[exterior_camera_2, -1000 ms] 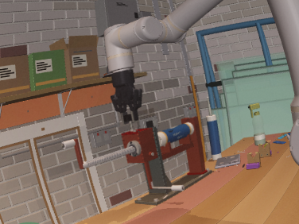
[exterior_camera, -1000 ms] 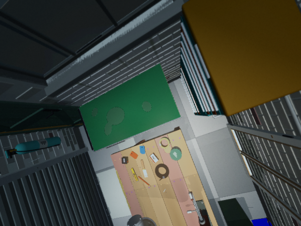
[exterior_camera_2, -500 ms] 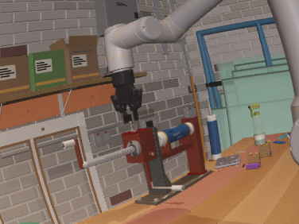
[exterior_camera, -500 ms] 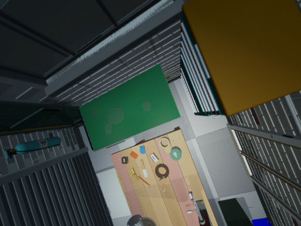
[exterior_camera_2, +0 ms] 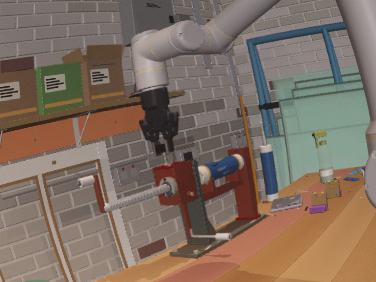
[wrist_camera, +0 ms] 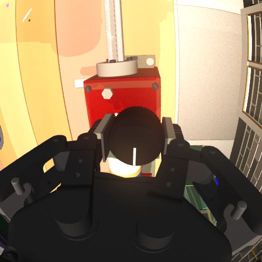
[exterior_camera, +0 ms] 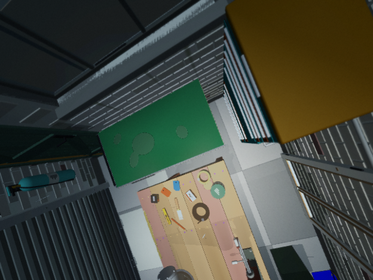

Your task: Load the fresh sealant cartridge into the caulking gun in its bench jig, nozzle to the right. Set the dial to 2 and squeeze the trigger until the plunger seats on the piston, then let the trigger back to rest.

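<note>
At the back of the wooden bench the red caulking gun [exterior_camera_2: 200, 192] sits in its jig, with the blue cartridge [exterior_camera_2: 221, 169] lying in its cradle and the threaded plunger rod [exterior_camera_2: 131, 198] sticking out to the left. The black knurled dial [wrist_camera: 135, 136] sits on top of the gun's red body [wrist_camera: 122, 93], its white mark pointing toward me, and my gripper [wrist_camera: 136, 136] is closed around it from above. The trigger lever [exterior_camera_2: 211, 236] hangs below the gun near the bench. The cartridge is mostly hidden under my gripper in the wrist camera.
A large green board [exterior_camera: 161, 134] lies past the bench's far end, seen from overhead. A second blue cartridge [exterior_camera_2: 270, 172] stands right of the jig, with a clear tube [exterior_camera_2: 325, 157], small blocks [exterior_camera_2: 318, 202] and a grey plate [exterior_camera_2: 286, 202] beyond. Tape rolls [exterior_camera: 201, 211] and small tools lie farther along the bench.
</note>
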